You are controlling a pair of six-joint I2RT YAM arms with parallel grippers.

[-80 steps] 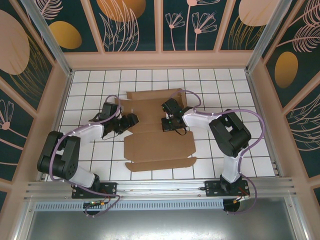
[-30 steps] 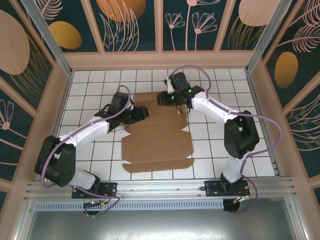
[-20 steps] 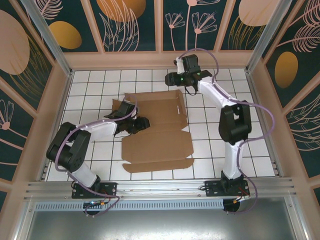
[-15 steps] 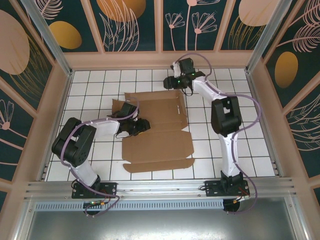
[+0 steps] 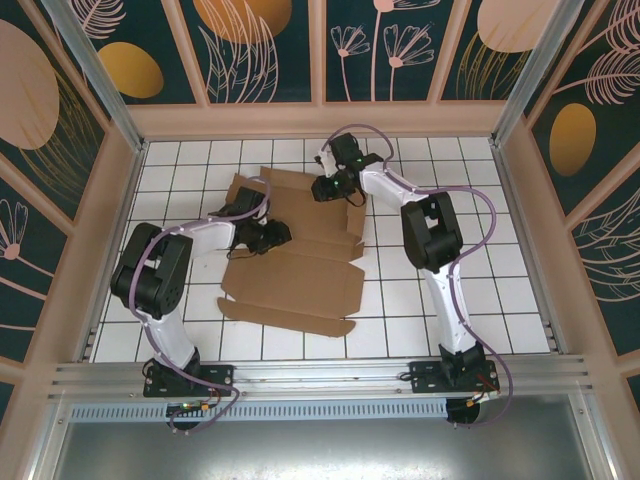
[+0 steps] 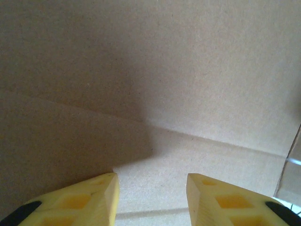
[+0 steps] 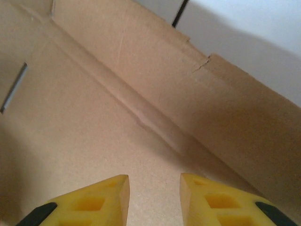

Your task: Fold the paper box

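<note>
The paper box (image 5: pixel 295 280) is a brown corrugated blank lying skewed on the tiled floor, its far part bent up at a crease. My left gripper (image 5: pixel 272 237) hovers over its middle left; close up, my left gripper (image 6: pixel 151 188) stands open with bare cardboard (image 6: pixel 155 84) between its yellow fingers (image 6: pixel 94 197). My right gripper (image 5: pixel 327 190) is over the far edge, by the raised back flap. In its wrist view my right gripper (image 7: pixel 154 190) is open above a creased panel (image 7: pixel 94 127), with a slot (image 7: pixel 14 87) at the left and a torn flap edge (image 7: pixel 202 66).
White tiled floor (image 5: pixel 470 260) surrounds the box, ringed by a low pink wall (image 5: pixel 320 120). The left arm's elbow (image 5: pixel 150 270) stands left of the box; the right arm's elbow (image 5: pixel 430 235) stands right of it. An aluminium rail (image 5: pixel 320 375) runs along the near edge.
The box has turned and slid left, its near end swinging leftward. The right gripper moved from the middle of the box to its far part. The left arm folded in closer.
</note>
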